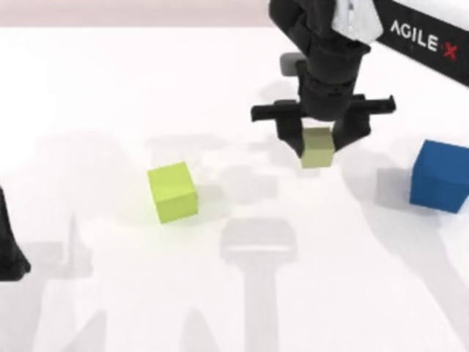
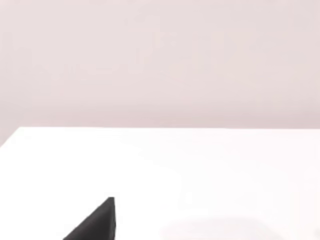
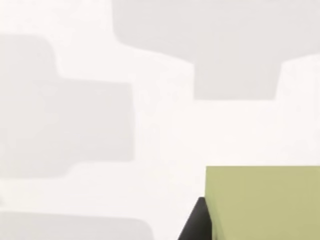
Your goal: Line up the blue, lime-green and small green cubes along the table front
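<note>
Item 1, small green cube [image 1: 317,147]: dull olive, plain. It is seen in the top view toward two o'clock from the table centre, clamped between the two dark fingers of the right gripper [image 1: 316,141]. Whether it rests on the surface or is lifted clear cannot be told. In the right wrist view the same cube [image 3: 263,202] fills one corner of the picture, with a dark fingertip [image 3: 196,222] pressed against its side and white table behind it.

Item 2, right gripper: narrowed onto the small green cube, one finger on each side. The arm is seen entering from the two o'clock corner of the top view.

Item 3, lime-green cube [image 1: 173,192]: bright yellow-green, larger than item 1. It is placed at about nine o'clock from the table centre, resting on the table [image 1: 110,95], well apart from the other cubes and untouched by either gripper.

Item 4, blue cube [image 1: 438,177]: deep blue, the largest. It is located at three o'clock, at the right edge of the top view, resting on the table and well apart from the right gripper.

Item 5, left arm [image 1: 10,246]: only a dark portion is visible at the eight o'clock edge of the top view. In the left wrist view a dark wedge [image 2: 95,222] is shown over the white table; the state of that hand cannot be told.
</note>
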`<state>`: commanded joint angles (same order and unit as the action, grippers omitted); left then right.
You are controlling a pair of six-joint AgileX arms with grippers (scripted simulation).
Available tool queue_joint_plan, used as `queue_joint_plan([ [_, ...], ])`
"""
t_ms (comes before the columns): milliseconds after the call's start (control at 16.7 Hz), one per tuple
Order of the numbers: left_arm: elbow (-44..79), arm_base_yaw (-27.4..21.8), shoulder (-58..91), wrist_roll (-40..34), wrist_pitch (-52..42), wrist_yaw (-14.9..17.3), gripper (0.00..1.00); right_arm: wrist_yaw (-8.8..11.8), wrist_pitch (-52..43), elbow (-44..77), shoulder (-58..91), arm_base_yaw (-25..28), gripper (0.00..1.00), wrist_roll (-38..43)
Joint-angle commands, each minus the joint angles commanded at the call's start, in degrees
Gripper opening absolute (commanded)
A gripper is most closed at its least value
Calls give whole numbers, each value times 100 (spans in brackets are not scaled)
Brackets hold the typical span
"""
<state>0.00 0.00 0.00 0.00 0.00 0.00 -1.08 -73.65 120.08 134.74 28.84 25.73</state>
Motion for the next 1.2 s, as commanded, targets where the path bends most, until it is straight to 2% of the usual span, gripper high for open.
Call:
queue_joint_plan([
  [300,0,0,0,0,0,0,100,-6,134,-413,-329,107,0,163],
  [900,0,0,0,0,0,0,100,-31,937,-4082,-2929,1182,0,1463],
  [1200,0,0,0,0,0,0,100,-40,1170,-4866,-3638,1485,0,1820],
])
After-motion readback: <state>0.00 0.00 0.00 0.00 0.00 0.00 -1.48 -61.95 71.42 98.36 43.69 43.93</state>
